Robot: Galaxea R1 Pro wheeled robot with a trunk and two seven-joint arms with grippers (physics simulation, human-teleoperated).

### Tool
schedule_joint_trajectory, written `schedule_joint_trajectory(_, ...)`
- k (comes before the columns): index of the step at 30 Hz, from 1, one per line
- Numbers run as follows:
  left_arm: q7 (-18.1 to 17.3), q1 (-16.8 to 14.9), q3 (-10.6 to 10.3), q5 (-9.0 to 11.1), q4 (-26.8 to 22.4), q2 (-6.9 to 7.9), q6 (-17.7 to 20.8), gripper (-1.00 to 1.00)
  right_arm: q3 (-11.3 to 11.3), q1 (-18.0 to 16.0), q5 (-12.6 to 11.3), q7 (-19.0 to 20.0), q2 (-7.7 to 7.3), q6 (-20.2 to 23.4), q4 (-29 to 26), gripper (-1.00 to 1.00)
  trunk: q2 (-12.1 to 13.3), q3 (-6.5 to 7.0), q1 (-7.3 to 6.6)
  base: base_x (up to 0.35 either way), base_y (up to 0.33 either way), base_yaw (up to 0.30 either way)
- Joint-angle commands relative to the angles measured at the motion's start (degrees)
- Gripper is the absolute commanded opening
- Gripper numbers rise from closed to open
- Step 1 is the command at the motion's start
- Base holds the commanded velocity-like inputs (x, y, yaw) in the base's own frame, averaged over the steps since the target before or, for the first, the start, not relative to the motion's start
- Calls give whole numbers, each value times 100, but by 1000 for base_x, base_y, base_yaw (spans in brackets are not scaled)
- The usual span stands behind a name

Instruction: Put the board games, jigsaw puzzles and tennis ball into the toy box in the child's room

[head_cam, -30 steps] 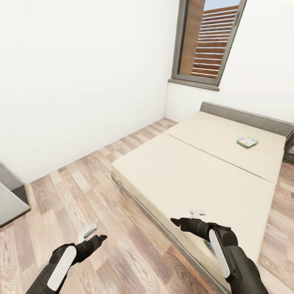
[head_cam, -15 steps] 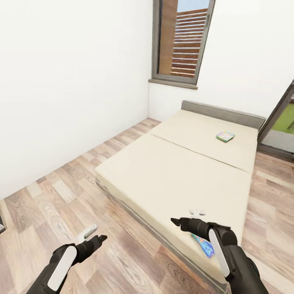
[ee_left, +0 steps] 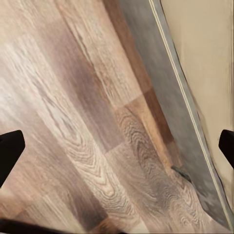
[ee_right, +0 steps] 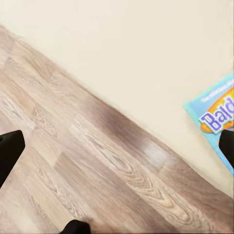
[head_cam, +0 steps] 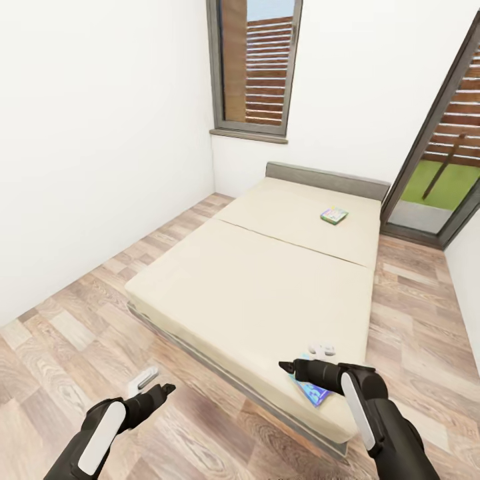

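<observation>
The bed (head_cam: 253,287) with its beige mattress lies ahead of me in the child's room. A green-yellow board game (head_cam: 333,215) rests flat on it near the headboard. A mostly blue board game (head_cam: 312,393) lies at the mattress's near right corner, partly behind my right arm; in the right wrist view the blue board game (ee_right: 214,119) sits close to the mattress edge. My right gripper (head_cam: 303,357) hovers open just above that corner. My left gripper (head_cam: 153,383) hangs open over the wood floor, left of the bed frame (ee_left: 161,92). The table and toy box are out of view.
A white wall runs along the left, with a strip of plank floor (head_cam: 87,320) between it and the bed. A dark-framed window (head_cam: 257,67) stands behind the headboard (head_cam: 327,179). A tall glass door (head_cam: 440,160) is at the right, with floor beside the bed there.
The whole view has swung right, so the bed sits further left and the glass door has come in. The blue board game now shows beside my right arm. Both arms hold the same pose.
</observation>
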Motion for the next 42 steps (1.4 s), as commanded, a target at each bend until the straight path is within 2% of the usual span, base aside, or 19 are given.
schedule_joint_trajectory(1, 48, 0, 3, 64, -10, 1, 22, 100, -12, -6, -25, 6, -2, 68, -1, 100, -3, -6, 0, 1, 1, -253)
schedule_joint_trajectory(10, 48, 0, 0, 63, -10, 0, 22, 100, -25, -11, -28, 11, -39, 158, 2, 100, -3, -13, 0, 1, 0, -135)
schedule_joint_trajectory(27, 31, -15, -6, 77, -10, -38, 38, 100, -51, -14, -39, 2, -25, 208, -2, 100, -3, -15, 0, 1, 0, -30)
schedule_joint_trajectory(36, 44, -17, -6, 71, -10, -43, 33, 100, -331, -47, -30, -4, 3, 259, 79, 100, -3, -15, 0, 47, 0, -196)
schedule_joint_trajectory(42, 47, -18, -6, 71, -10, -44, 32, 100, -382, -194, -32, -4, -2, 271, 337, 100, -3, -15, 0, 14, 0, -269)
